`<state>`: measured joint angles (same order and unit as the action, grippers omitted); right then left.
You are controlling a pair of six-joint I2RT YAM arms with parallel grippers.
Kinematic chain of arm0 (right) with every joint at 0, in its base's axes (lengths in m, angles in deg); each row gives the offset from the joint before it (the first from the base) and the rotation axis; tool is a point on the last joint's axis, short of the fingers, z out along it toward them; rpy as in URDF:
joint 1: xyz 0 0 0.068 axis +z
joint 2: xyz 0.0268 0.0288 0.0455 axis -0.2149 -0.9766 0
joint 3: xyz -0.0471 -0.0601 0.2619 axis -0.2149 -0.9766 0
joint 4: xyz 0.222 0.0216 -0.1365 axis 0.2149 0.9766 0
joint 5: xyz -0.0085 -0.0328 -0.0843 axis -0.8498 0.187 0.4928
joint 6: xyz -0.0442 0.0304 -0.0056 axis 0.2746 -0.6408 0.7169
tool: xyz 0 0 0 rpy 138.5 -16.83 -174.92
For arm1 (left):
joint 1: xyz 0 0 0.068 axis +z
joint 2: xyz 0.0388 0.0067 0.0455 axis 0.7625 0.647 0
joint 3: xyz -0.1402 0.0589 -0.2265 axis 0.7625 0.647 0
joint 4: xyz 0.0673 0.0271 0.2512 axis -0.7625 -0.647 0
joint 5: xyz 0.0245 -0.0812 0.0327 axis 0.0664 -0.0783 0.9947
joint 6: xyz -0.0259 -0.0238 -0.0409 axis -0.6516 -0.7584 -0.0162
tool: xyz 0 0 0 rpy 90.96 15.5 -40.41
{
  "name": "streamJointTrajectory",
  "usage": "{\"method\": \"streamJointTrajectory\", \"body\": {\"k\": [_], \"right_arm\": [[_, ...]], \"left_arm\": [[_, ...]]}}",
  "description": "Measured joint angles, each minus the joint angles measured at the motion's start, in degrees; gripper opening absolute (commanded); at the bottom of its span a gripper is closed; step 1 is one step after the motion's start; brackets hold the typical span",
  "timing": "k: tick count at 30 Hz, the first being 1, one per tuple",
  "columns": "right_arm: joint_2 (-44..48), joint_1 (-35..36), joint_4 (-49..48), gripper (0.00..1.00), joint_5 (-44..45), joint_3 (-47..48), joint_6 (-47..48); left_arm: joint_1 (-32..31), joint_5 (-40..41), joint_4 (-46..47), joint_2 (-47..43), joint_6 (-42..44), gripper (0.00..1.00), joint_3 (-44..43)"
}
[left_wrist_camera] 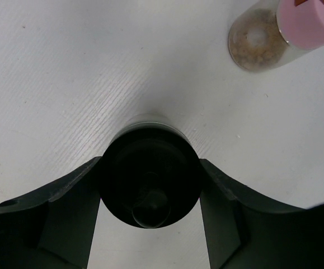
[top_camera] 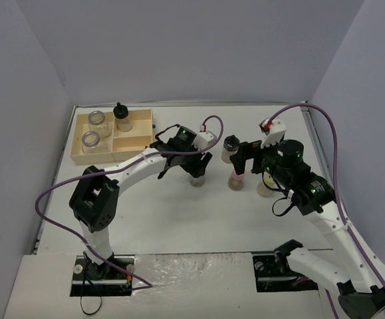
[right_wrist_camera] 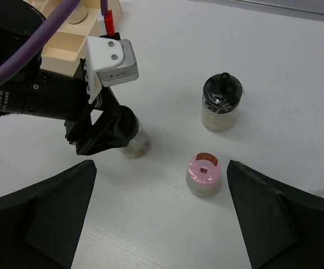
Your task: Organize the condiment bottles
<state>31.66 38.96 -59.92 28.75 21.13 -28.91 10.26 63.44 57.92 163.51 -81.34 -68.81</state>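
Note:
My left gripper (top_camera: 195,166) is closing on the black cap of a small glass jar (top_camera: 197,178) at the table's middle; the left wrist view shows its fingers (left_wrist_camera: 78,196) on both sides of that cap (left_wrist_camera: 149,174). My right gripper (top_camera: 245,163) is open and empty, above a pink-capped jar (top_camera: 236,179), which lies between its spread fingers (right_wrist_camera: 55,218) in the right wrist view (right_wrist_camera: 204,175). A second black-capped jar (top_camera: 230,147) stands just behind (right_wrist_camera: 221,103). A yellowish-capped jar (top_camera: 266,183) is partly hidden under the right arm.
A light wooden compartment tray (top_camera: 74,143) at the back left holds two clear-topped jars (top_camera: 97,119) (top_camera: 90,141) and a black-capped jar (top_camera: 122,116); its front right compartment (top_camera: 132,141) is bare. Purple cables loop over both arms. Grey walls enclose the table.

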Motion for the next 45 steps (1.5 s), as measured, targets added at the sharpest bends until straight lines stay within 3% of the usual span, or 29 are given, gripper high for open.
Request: {"method": "streamJointTrajectory", "body": {"k": [4, 11, 16, 23, 29, 38, 45], "right_arm": [[-0.07, 0.0, 0.0, 1.0, 0.0, 0.0, 0.0], [-0.09, 0.0, 0.0, 1.0, 0.03, 0.0, 0.02], [-0.33, 0.0, -0.02, 1.0, 0.06, 0.02, 0.04], [-1.8, 0.0, -0.01, 1.0, 0.25, 0.03, 0.17], [-3.02, 0.0, 0.0, 1.0, 0.47, 0.14, 0.19], [-3.62, -0.26, 0.0, 1.0, 0.93, 0.96, 0.18], [-3.83, -0.26, 0.0, 1.0, 1.41, 0.96, 0.17]], "left_arm": [[0.0, 0.53, -0.47, 0.06, -0.03, 0.1, -0.28], [0.55, 3.53, -3.95, -0.04, -0.95, 0.0, -4.0], [4.47, 7.26, -7.99, -0.32, -3.12, 0.0, -11.58], [16.54, 16.48, -11.09, 0.01, -6.86, 0.0, -24.13], [23.64, 22.93, -10.79, 5.32, -10.3, 0.0, -33.57], [26.38, 24.76, -11.07, 20.99, -12.68, 0.0, -42.51], [27.09, 24.95, -11.04, 25.74, -13.37, 0.01, -42.83]]}}
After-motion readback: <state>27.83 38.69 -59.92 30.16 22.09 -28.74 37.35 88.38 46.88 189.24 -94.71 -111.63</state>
